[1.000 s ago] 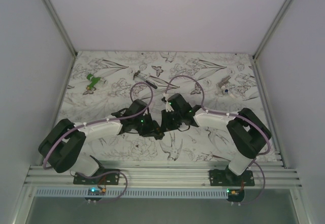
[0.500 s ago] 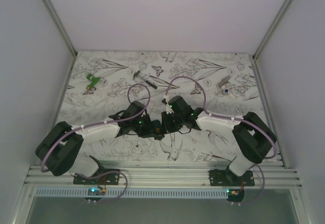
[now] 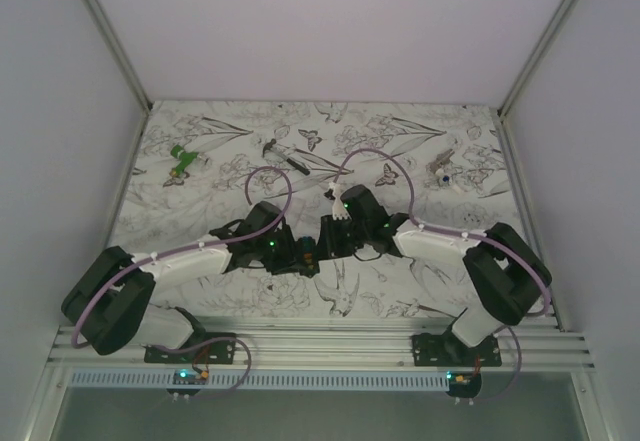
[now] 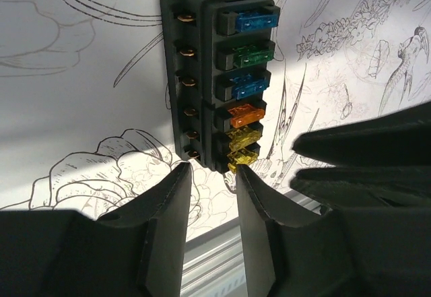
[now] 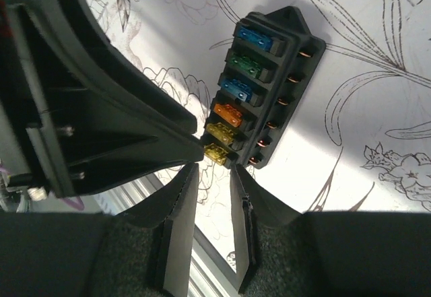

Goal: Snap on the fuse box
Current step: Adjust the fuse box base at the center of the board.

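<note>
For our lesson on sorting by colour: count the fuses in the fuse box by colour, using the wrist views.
Blue fuses: 2
Green fuse: 1
Orange fuse: 1
Yellow fuses: 2
Total in the fuse box: 6

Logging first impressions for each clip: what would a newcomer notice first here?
A small black rectangular plastic fuse box with exposed blue, green, orange and yellow fuses lies on the flower-printed table, near the centre. The left gripper and right gripper both point at its yellow-fuse end, jaws slightly apart, holding nothing. A small green piece lies far back left.
</note>
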`<action>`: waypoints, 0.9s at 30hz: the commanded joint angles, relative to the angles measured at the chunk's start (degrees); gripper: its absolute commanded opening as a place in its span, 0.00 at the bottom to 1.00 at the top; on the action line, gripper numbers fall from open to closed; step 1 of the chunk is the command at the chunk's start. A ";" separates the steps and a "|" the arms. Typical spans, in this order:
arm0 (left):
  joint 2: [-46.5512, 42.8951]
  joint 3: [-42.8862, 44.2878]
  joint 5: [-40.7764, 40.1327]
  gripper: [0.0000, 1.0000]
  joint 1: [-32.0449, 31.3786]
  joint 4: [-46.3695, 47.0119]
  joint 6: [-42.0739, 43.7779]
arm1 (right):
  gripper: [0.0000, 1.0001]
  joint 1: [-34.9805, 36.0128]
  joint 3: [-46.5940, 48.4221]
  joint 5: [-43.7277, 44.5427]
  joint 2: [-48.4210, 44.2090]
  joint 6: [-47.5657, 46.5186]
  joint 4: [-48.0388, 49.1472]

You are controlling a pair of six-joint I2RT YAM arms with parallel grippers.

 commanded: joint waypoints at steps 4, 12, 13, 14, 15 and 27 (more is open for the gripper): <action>-1.68 1.48 -0.44 0.35 0.21 -2.25 1.11 | 0.31 -0.21 -0.25 -4.05 4.68 1.54 4.44; 0.18 2.50 0.29 0.30 0.23 -2.30 1.61 | 0.28 -0.15 0.18 -5.32 6.69 1.21 4.25; 0.90 2.68 0.65 0.28 0.21 -2.24 1.54 | 0.28 -0.13 0.27 -5.47 6.81 1.11 4.09; 1.73 2.78 1.01 0.27 0.22 -2.32 1.45 | 0.28 -0.13 0.33 -5.60 6.98 1.08 3.98; 2.31 2.74 1.30 0.26 0.22 -2.30 1.37 | 0.27 -0.08 0.43 -5.81 7.19 1.02 3.84; 6.29 1.45 1.17 0.16 -0.33 -2.24 0.98 | 0.22 0.16 1.31 -3.26 9.04 0.14 1.65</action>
